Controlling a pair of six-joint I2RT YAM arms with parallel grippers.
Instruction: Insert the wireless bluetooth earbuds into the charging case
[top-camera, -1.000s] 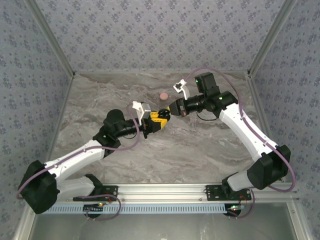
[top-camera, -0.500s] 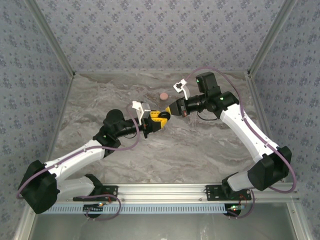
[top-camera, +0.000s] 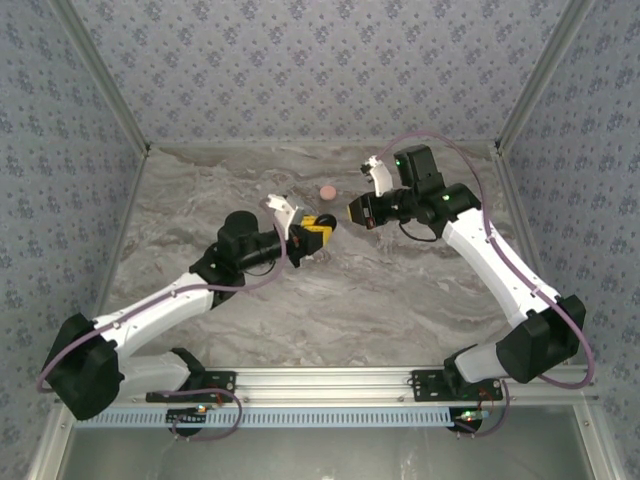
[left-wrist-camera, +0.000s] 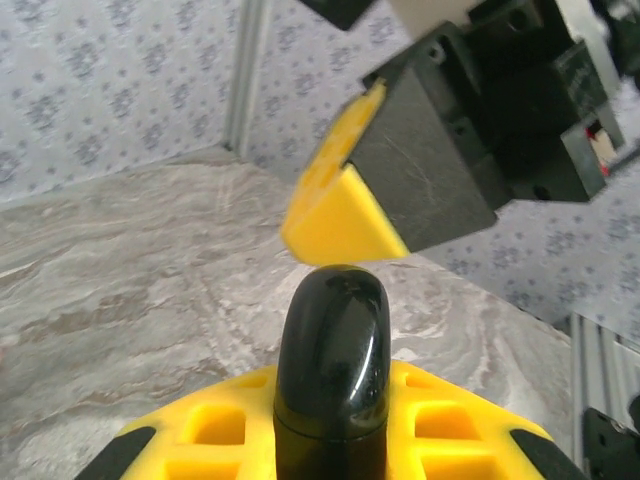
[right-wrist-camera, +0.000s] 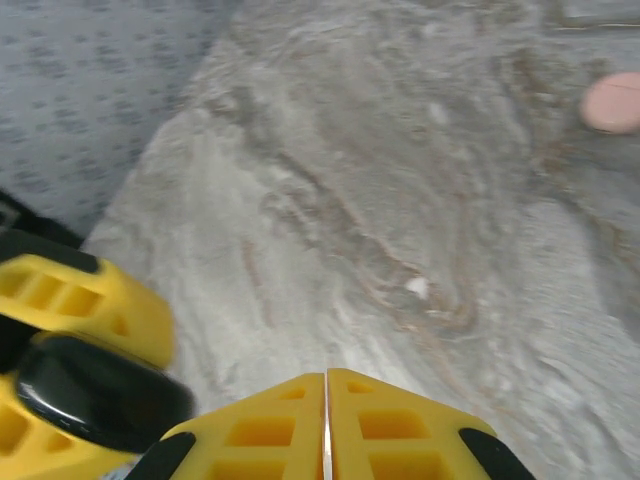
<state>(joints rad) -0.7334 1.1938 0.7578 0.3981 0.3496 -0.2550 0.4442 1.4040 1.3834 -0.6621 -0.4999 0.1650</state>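
Above the middle of the grey marbled surface (top-camera: 400, 290), a little toward its far edge, two robot arms meet tip to tip. The left jaws pinch a small, glossy black rounded object, which I take to be the charging case (left-wrist-camera: 332, 370). It is held clear of the surface between yellow fingers (left-wrist-camera: 225, 425). It stands on edge, its domed top poking up past them. A faint seam runs around it, and I cannot tell whether the lid is open.

The right jaws are pressed together, and nothing can be seen between their yellow fingertips (left-wrist-camera: 335, 225). From the left wrist, those tips hang just above the top of the case, close but apart. From the right wrist, the case (right-wrist-camera: 100, 400) sits low and to the left of the closed fingers (right-wrist-camera: 325, 420). A pink disc (top-camera: 327, 190) lies alone near the far edge, well apart from both arms.

What could go wrong, in my judgement:
- **Slipping:** the case is smooth and curved and is gripped only by its sides. A nudge from the right fingertips could twist it or pop it out of the pinch, dropping it onto the surface.
- **Lid shut:** if the lid is closed, pressing anything against it would only push the case askew.
- **Collision:** with the two arms this close, a small misjudged move could knock the fingers together.
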